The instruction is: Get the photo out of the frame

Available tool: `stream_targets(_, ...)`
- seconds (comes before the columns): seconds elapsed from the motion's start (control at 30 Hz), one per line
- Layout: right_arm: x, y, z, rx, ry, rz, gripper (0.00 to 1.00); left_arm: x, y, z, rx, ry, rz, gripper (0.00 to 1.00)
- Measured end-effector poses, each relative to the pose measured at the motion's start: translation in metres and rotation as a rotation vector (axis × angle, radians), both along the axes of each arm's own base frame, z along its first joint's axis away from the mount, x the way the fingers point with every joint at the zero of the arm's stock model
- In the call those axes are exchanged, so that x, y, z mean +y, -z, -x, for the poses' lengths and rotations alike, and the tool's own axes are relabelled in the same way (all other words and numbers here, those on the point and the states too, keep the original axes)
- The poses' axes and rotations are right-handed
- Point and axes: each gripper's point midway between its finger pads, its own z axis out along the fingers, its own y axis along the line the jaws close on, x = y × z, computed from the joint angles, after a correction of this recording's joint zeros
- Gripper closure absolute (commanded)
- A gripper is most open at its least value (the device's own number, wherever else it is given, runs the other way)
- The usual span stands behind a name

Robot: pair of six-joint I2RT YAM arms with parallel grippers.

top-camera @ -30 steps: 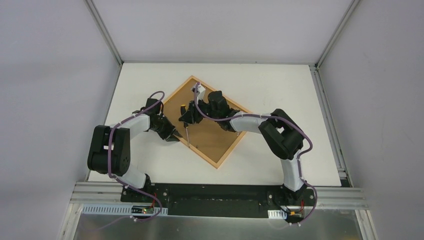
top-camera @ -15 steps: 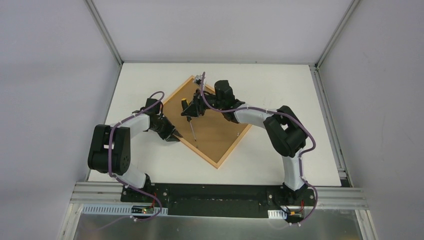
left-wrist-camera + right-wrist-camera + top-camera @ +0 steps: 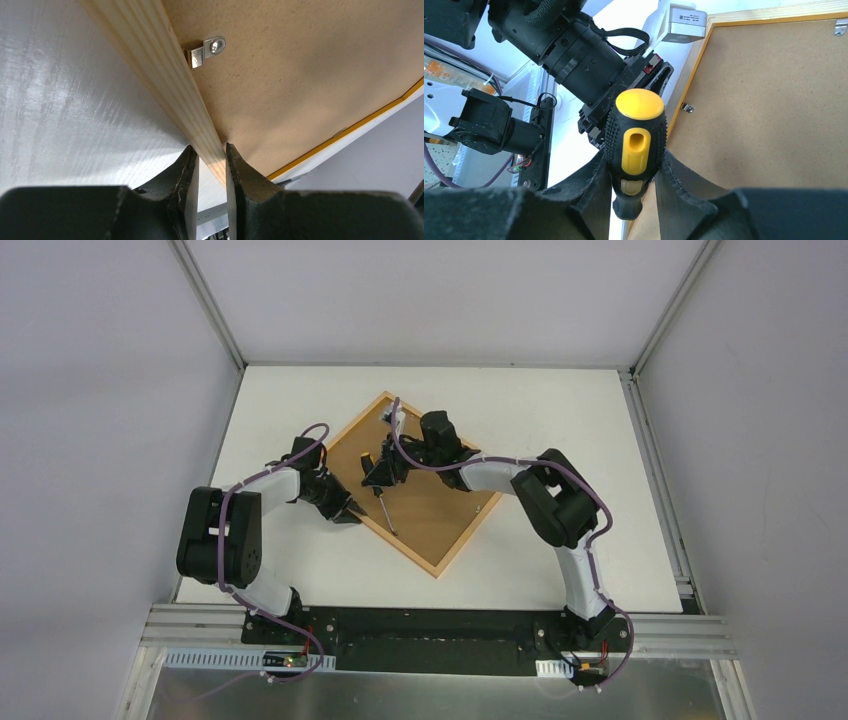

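Counting one frame [image 3: 155, 60], lying back-up on the white table [image 3: 560, 410], turned corner-on to the arms, with the pale wood rail upward and an orange edge showing at the far side in the left wrist view. Counting one brown backing board [image 3: 430, 505], filling the opening and covering the photo, so not seeing any of the print. Counting one screwdriver [image 3: 636, 135], black-handled with a yellow cap and yellow inset.

Counting metal clips along the board's edge:
- left wrist view: one clip [image 3: 206, 50]
- right wrist view: two, a near clip [image 3: 686, 107] and a corner clip [image 3: 840, 26]
- not telling whether any is the same one twice

Noting the left gripper [image 3: 210, 150] pinching the frame's near left rail, fingers narrowly parted with the wood between them. Noting the right gripper [image 3: 636, 175] clamping the screwdriver's handle, partly parted around it, shaft slanting down over the board toward the near left rail, to the right of the left gripper. Not telling whether the tip is touching.

Finding one printed label on a white housing [image 3: 681, 20] at the left arm's wrist, print too small to read.
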Motion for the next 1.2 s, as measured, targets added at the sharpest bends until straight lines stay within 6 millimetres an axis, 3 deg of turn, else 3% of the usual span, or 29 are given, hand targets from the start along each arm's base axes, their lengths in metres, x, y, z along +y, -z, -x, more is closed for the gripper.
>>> stream_targets(0.37, 0.003, 0.008, 0.013, -0.033, -0.038, 0.034, 1.0, -0.001, 0.0, 0.001, 0.006, 0.001, 0.006, 1.0)
stream_targets(1.0, -0.04, -0.017, 0.05, -0.321, -0.239, 0.281, 1.0, -0.004, 0.002, 0.004, 0.026, 0.011, 0.027, 1.0)
stream_targets(1.2, -0.028, -0.016, 0.064, -0.369, -0.364, 0.31, 1.0, -0.004, 0.003, 0.005, 0.03, 0.013, 0.026, 1.0)
